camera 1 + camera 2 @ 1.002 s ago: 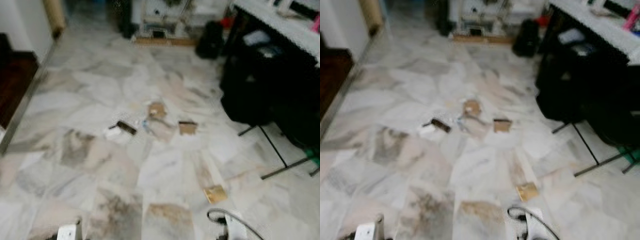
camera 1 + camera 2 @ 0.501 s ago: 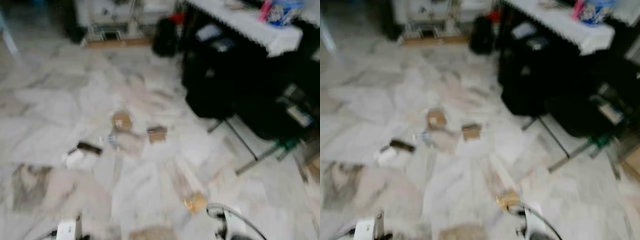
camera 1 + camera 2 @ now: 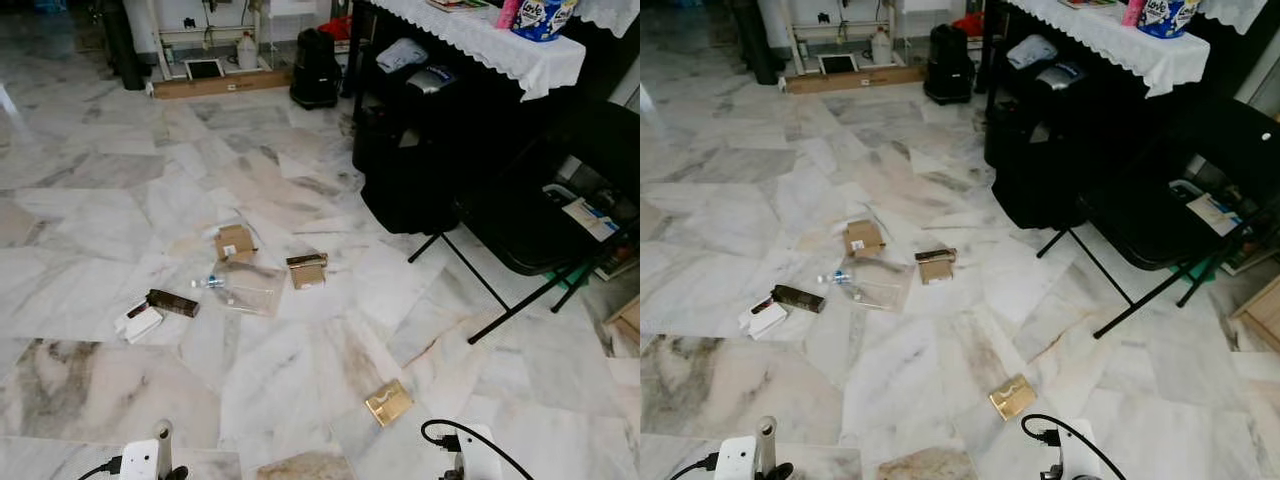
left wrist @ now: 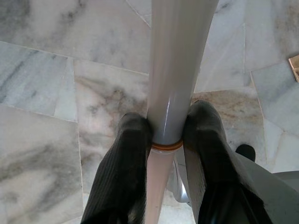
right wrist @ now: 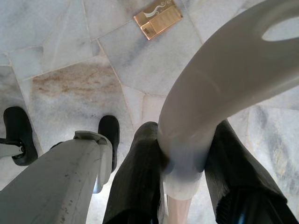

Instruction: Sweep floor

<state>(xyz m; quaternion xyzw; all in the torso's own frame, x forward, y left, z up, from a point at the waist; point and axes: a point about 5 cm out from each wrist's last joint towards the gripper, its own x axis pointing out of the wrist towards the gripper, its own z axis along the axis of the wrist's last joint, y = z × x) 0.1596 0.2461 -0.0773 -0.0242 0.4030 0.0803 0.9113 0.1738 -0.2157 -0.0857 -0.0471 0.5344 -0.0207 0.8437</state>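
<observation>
From the head views, a marble floor (image 3: 120,210) carries scattered litter. Taking the clear plastic bag (image 3: 245,292) as the landmark: a small cardboard box (image 3: 235,242) lies just beyond it, a brown packet (image 3: 307,270) just to its right, a small plastic bottle (image 3: 210,283) touches its left edge, and a dark bar (image 3: 173,303) with a white paper (image 3: 138,323) lies farther left. A gold packet (image 3: 389,402) lies well nearer the robot and to the right of the bag. Far right of the bag stands a surface with a white lace cloth (image 3: 480,35), with a black folding chair (image 3: 530,225) in front of it. A black bag (image 3: 316,68) stands on the floor far beyond the bag.

In the left wrist view, the left gripper (image 4: 168,133) has its jaws pinching a pale broom handle (image 4: 177,70), clamped just above an orange ring (image 4: 167,146), with the marble tiles below.

In the right wrist view, the right gripper (image 5: 184,149) has its jaws pressed around a white dustpan handle (image 5: 219,88) that curves up into a loop. The gold packet (image 5: 158,19) lies on the floor beyond it, and a pale pole (image 5: 56,186) slants beside the gripper.
</observation>
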